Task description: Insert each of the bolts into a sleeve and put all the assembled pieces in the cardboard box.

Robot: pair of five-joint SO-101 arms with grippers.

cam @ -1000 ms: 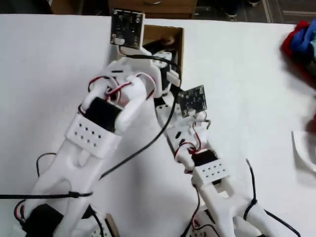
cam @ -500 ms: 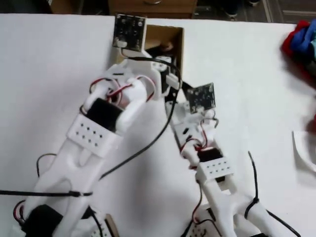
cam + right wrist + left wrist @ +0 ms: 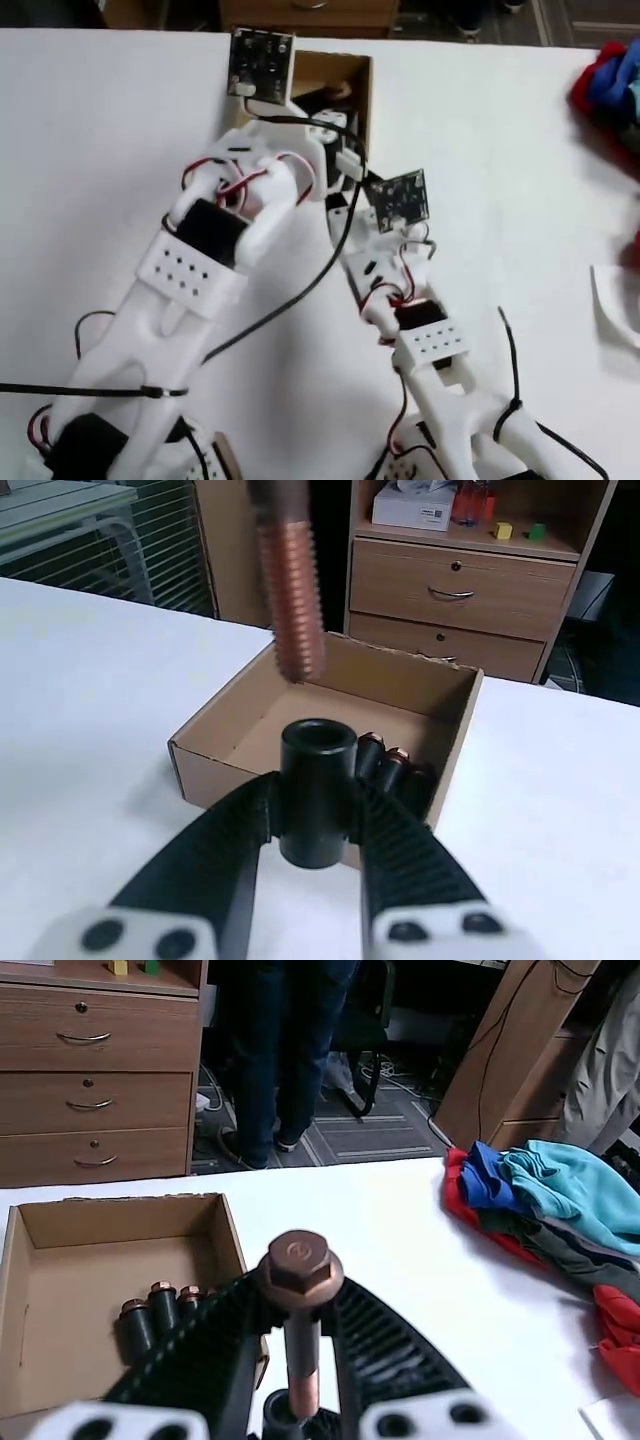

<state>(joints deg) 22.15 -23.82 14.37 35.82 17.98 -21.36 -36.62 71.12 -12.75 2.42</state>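
Two parts are in hand above the counter (image 3: 500, 150). The left end effector (image 3: 298, 1295) is clamped under the hex head of a copper bolt (image 3: 300, 1350), which hangs thread-down. The right end effector (image 3: 316, 815) is closed around a black sleeve (image 3: 318, 775), held upright with its bore open. The bolt's tip hangs just above the sleeve's mouth, a little off centre and not yet inside. The cardboard box (image 3: 362, 90) lies toward 12 o'clock on the counter, with several assembled pieces (image 3: 160, 1315) against one wall. The bolt looks like stiff, fairly heavy metal, smooth enough at the shank to swing, so a hold near the head suits it. The sleeve seems rigid and lighter, best squeezed mid-body so the bore stays clear. A pile of clothes (image 3: 607, 80) sits at 2 o'clock.
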